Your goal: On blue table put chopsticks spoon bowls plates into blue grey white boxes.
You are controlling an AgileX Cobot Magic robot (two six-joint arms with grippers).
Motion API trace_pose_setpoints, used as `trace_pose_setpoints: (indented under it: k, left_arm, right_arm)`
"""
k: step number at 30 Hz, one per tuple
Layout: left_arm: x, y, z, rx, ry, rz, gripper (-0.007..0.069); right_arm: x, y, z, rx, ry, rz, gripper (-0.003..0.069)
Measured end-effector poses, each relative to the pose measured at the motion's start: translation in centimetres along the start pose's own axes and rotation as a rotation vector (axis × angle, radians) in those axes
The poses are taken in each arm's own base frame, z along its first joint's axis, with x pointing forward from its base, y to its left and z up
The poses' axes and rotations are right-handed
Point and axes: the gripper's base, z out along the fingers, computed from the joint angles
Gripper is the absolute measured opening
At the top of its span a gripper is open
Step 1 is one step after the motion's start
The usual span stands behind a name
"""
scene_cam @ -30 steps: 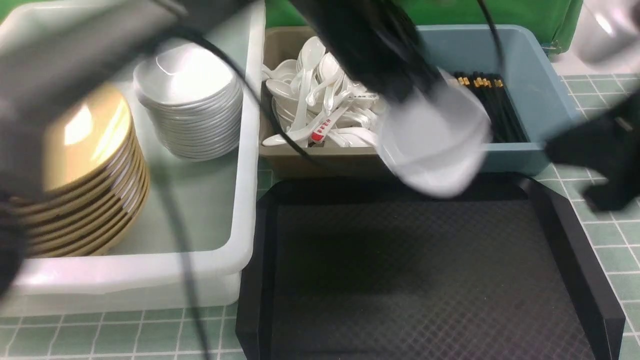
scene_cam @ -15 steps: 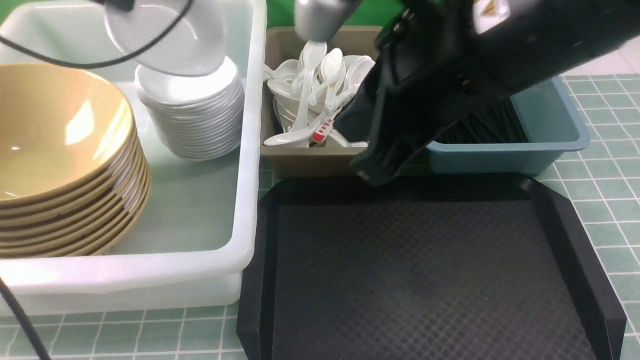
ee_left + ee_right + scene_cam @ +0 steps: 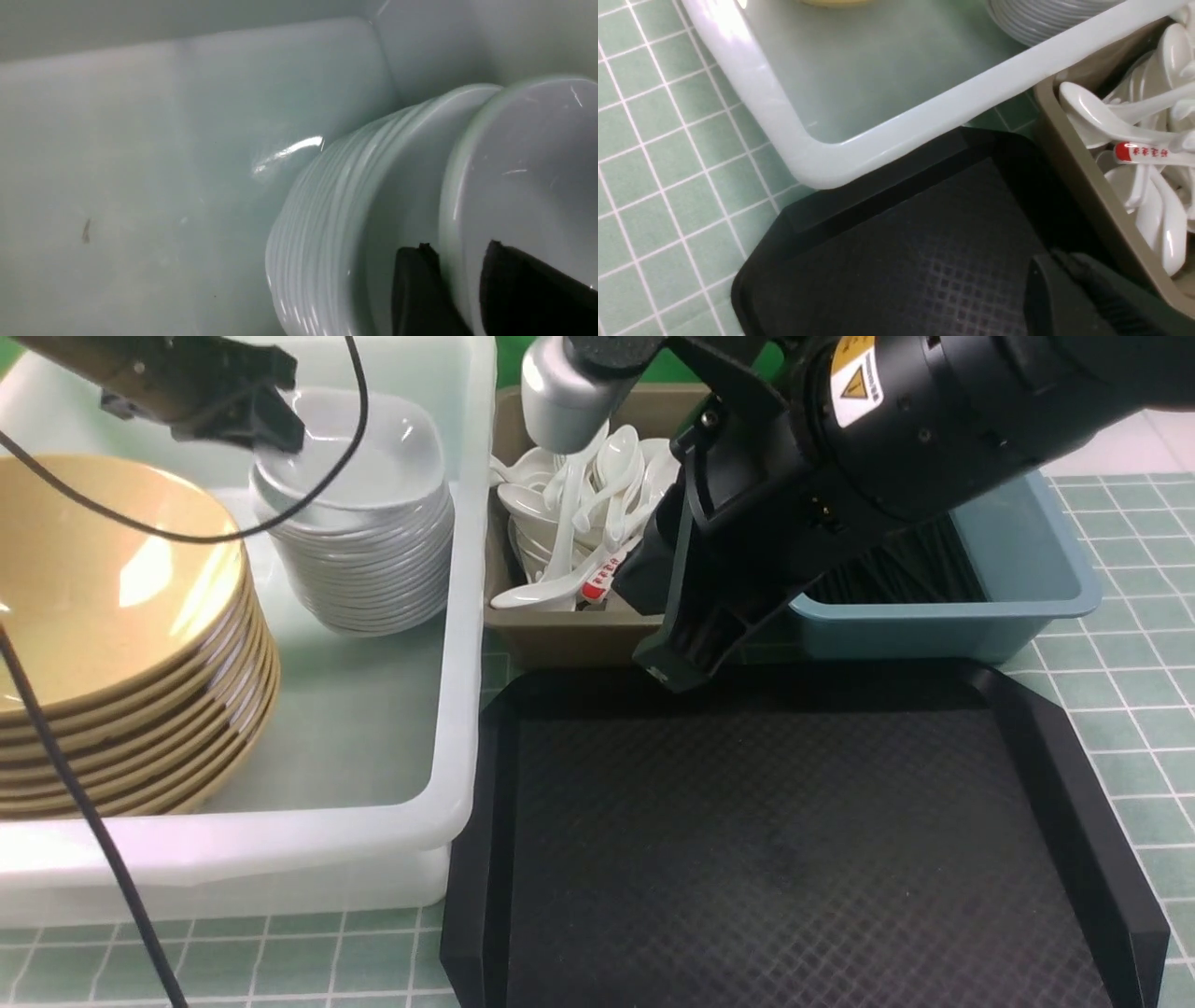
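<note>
Nearest us, the black tray (image 3: 794, 840) shows nothing on its visible part, and the table (image 3: 308, 952) runs around it. A loose cable (image 3: 107, 845) hangs across the view of the white tub (image 3: 457, 616); if it dips when the left arm lifts, we could snag the tub's rim or the tan bowls (image 3: 112, 635), which lean in a tilted pile.

Beyond them, the white plates (image 3: 373, 579) stand stacked in the tub, tilted as well. The top plate (image 3: 406, 448) rests on the stack but looks proud of it, not fully nested. Our left tool (image 3: 453, 252) is parted a little, its 2 fingers on either side of that plate's rim with slight gaps, so we judge it is letting go. If we pull away sideways or before the gap is wide enough, a finger could catch the rim and drag the plate off, or topple the stack.

Our right tool (image 3: 1057, 261) is closed and holds nothing. Lowering it carelessly could knock the spoons (image 3: 555, 588) heaped in the grey box (image 3: 560, 644). Farther right, the chopsticks (image 3: 920, 569) lie in the blue box (image 3: 1036, 541), partly hidden by the right arm.
</note>
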Motion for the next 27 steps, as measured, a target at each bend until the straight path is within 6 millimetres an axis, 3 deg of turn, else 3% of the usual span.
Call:
trace_pose_setpoints:
  k: [4,7,8,13,16,18,20,23,24,25,26,27]
  left_arm:
    - [-0.6,-0.1,-0.6,-0.006,-0.024,0.036,0.0379]
    - [-1.5,-0.5,-1.7,-0.009,-0.051,0.059,0.0476]
    - [-2.3,-1.0,-3.0,-0.006,-0.073,0.073,0.0533]
    - [-3.8,-2.9,-8.2,-0.047,-0.12,0.036,0.0561]
    - [-4.2,-4.5,-13.1,-0.127,-0.198,0.024,0.0496]
    - [-3.8,-5.9,-17.0,-0.186,-0.253,0.043,0.041]
    - [-2.5,-7.9,-21.4,-0.24,-0.308,0.07,0.0274]
    - [0.3,-9.8,-24.8,-0.271,-0.308,0.085,0.0098]
    - [1.5,-10.0,-24.9,-0.273,-0.28,0.081,0.0062]
    - [3.8,-10.7,-25.8,-0.287,-0.255,0.08,0.002]
    - [4.2,-10.8,-25.9,-0.286,-0.249,0.078,0.002]
    - [5.7,-11.3,-26.4,-0.292,-0.236,0.076,0.0006]
  right_arm:
    - [0.0,0.0,0.0,0.002,0.0,-0.001,0.0048]
    - [0.0,0.0,0.0,0.001,0.003,-0.001,0.0048]
    - [0.1,0.0,0.0,0.002,0.016,-0.005,0.0048]
    - [0.6,-0.4,-0.3,0.045,0.082,-0.024,0.0048]
    - [0.6,-0.8,-1.3,0.091,0.101,0.001,0.0048]
    - [0.7,-0.8,-2.6,0.107,0.085,0.02,0.0048]
    - [0.9,-0.7,-4.4,0.12,0.046,0.033,0.0048]
    - [1.8,-0.4,-6.1,0.134,-0.006,0.051,0.0048]
    - [2.3,-0.2,-6.5,0.138,-0.024,0.054,0.0048]
    - [2.9,0.0,-7.0,0.144,-0.057,0.056,0.0048]
    - [3.0,0.1,-7.2,0.146,-0.068,0.059,0.0048]
    - [3.3,0.2,-7.5,0.151,-0.098,0.061,0.0048]
